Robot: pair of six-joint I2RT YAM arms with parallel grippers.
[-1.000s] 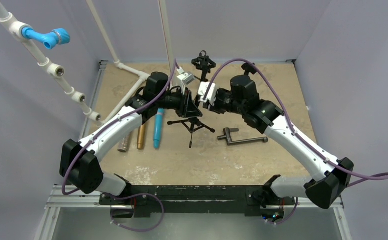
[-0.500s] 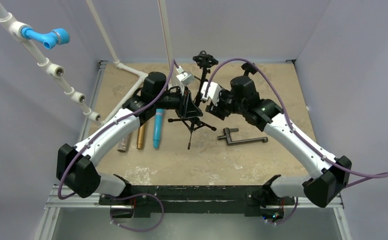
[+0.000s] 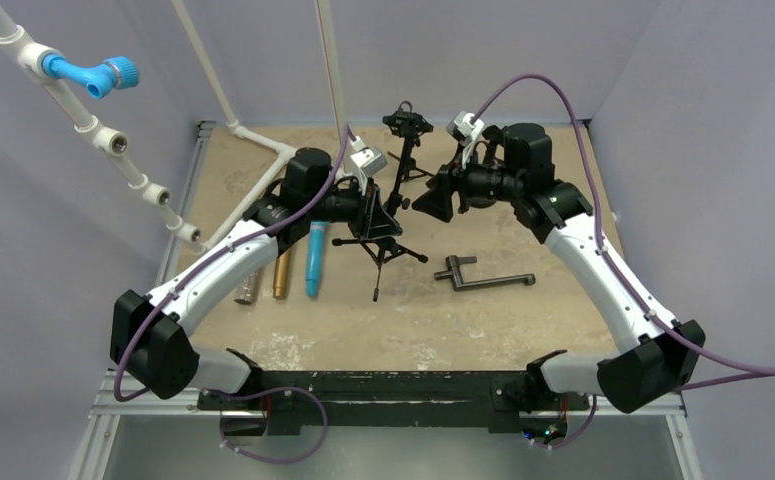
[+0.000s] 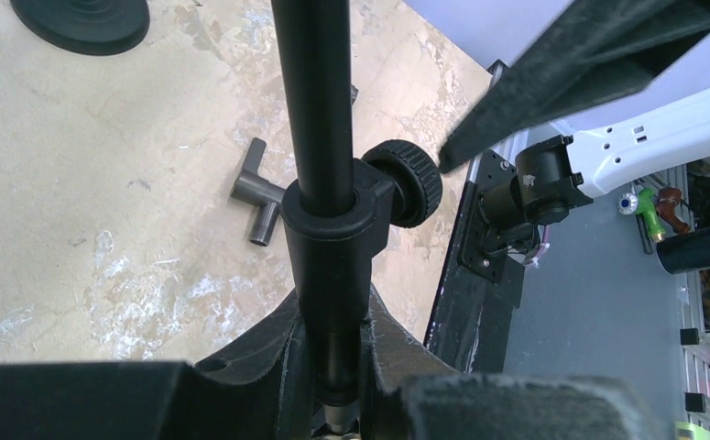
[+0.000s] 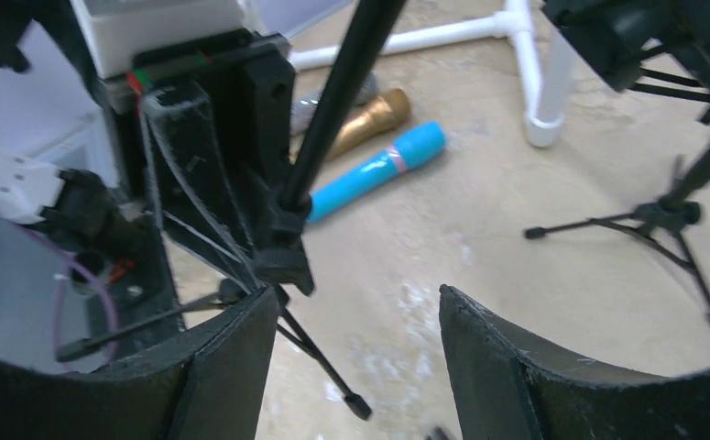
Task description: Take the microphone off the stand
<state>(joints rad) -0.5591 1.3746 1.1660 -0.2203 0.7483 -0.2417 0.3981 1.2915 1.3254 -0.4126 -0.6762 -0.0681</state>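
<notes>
A black tripod stand (image 3: 381, 252) hangs above the tan table, and my left gripper (image 3: 374, 213) is shut on its pole (image 4: 319, 110) just below the clamp knob (image 4: 415, 183). A black holder (image 3: 406, 122) shows above it; I cannot tell whether a microphone sits in it. Left of the stand, a blue microphone (image 3: 315, 258), a gold one (image 3: 282, 272) and a silver one (image 3: 246, 286) lie flat on the table. My right gripper (image 3: 431, 205) hangs open to the right of the pole, apart from it, with nothing between its fingers (image 5: 232, 357).
A grey metal handle (image 3: 483, 276) lies right of the stand's legs. A second black tripod (image 5: 671, 220) stands farther back. White pipes (image 3: 263, 140) run along the back left, with a blue valve (image 3: 93, 75) high on the left wall.
My right gripper has opened beside the stand's pole. My left gripper has stayed shut on the pole.
</notes>
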